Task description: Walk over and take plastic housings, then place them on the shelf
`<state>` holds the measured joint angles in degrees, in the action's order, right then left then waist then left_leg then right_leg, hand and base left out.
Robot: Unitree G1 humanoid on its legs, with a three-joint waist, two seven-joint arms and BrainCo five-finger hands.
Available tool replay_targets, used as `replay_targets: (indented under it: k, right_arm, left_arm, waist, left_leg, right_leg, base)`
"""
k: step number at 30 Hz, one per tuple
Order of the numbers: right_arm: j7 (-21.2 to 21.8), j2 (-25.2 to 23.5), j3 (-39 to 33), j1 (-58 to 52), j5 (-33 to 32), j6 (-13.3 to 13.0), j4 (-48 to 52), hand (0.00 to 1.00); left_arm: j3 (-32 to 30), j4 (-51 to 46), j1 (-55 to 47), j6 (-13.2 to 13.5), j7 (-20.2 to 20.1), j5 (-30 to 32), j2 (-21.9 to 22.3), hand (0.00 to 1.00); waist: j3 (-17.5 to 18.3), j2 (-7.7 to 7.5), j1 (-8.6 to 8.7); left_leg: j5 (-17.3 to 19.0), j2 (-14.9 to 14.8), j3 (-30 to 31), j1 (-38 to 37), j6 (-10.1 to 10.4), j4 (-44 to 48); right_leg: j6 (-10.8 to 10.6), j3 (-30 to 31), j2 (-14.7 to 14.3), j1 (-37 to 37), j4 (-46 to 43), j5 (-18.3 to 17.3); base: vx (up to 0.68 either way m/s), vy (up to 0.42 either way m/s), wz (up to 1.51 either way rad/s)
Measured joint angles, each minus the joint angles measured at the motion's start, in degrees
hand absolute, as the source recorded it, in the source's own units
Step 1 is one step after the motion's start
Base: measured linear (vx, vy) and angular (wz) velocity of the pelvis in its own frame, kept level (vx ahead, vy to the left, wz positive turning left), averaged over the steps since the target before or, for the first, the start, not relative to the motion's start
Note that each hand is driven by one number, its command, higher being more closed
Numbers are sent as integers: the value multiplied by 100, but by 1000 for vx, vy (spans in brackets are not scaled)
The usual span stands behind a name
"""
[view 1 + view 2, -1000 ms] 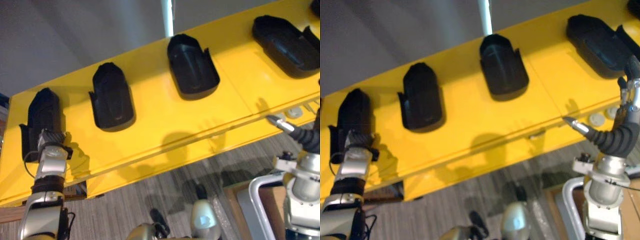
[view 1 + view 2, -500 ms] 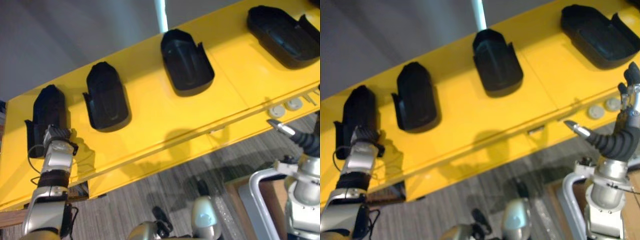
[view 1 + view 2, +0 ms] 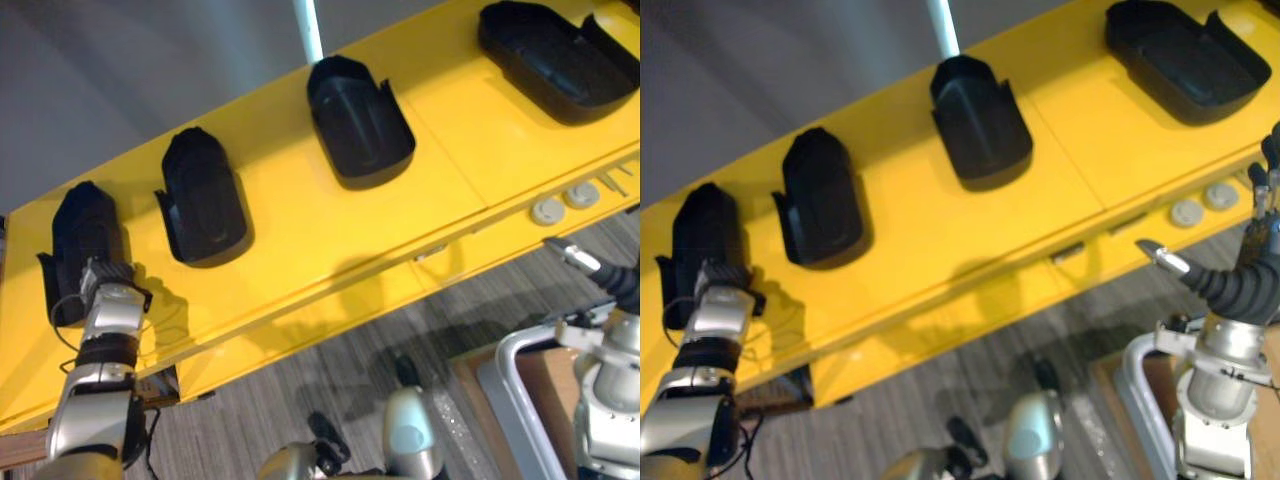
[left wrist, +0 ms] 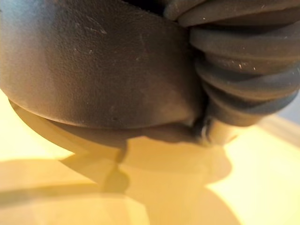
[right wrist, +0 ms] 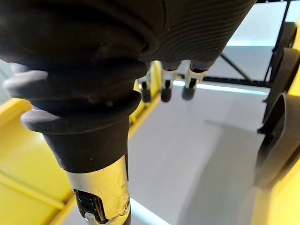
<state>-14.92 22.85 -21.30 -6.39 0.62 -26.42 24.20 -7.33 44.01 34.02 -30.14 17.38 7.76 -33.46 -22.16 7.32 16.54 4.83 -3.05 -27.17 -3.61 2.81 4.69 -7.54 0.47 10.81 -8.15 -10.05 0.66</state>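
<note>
Four black plastic housings lie in a row on the yellow shelf (image 3: 300,250): the leftmost housing (image 3: 85,225), a second (image 3: 203,205), a third (image 3: 358,115) and a fourth (image 3: 555,55) at the far right. My left hand (image 3: 100,278) reaches up against the near end of the leftmost housing (image 4: 93,61), and its fingers are hidden behind that housing. My right hand (image 3: 1240,285) hovers off the shelf's right front edge, thumb out and fingers (image 5: 165,86) straight, holding nothing.
Two round white fittings (image 3: 548,210) sit on the shelf's front lip near the right hand. Below lies grey wood-look flooring, with a grey-framed bin (image 3: 510,380) at the lower right. A grey wall (image 3: 150,70) rises behind the shelf.
The whole picture has slid up and to the left, so the camera moved. The left hand stays at the leftmost housing, and the right hand keeps its pose.
</note>
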Motion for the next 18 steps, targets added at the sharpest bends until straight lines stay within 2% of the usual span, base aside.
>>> replay_targets:
  k: [1,6,11,16,18]
  right_arm:
    - [0,9,0,0,-9,0,0,0]
    - [-3,10,4,17,-47,0,-1,0]
    - [-6,16,7,16,-48,0,-4,0]
    - [-5,19,9,-18,-88,-63,-37,0]
    - [-7,20,34,-26,-89,-215,-91,0]
  left_arm:
    - [-92,5,10,-7,-1,-1,-2,0]
    - [-133,17,35,-109,-11,-1,-84,0]
    - [-139,100,35,-102,3,3,-125,0]
    - [-138,198,17,105,280,5,-196,0]
    - [-139,210,16,231,492,-2,-200,0]
  waist:
    - [0,0,4]
    - [4,6,3]
    - [4,6,4]
    - [4,6,6]
    - [5,6,6]
  left_leg:
    - [0,0,1,14,0,2]
    - [30,-28,22,142,-6,123]
    - [58,-28,21,160,-16,185]
    - [58,-27,2,158,-16,187]
    - [58,-23,-3,157,-17,184]
  right_leg:
    - [0,0,0,-14,-2,0]
    - [0,-1,-3,-91,-30,1]
    - [-6,18,6,-91,-37,5]
    - [-11,65,1,-92,-18,10]
    - [-16,76,1,-92,-14,15]
  base:
    - [0,0,0]
    - [-4,-4,2]
    - [0,0,0]
    - [0,0,0]
    - [0,0,0]
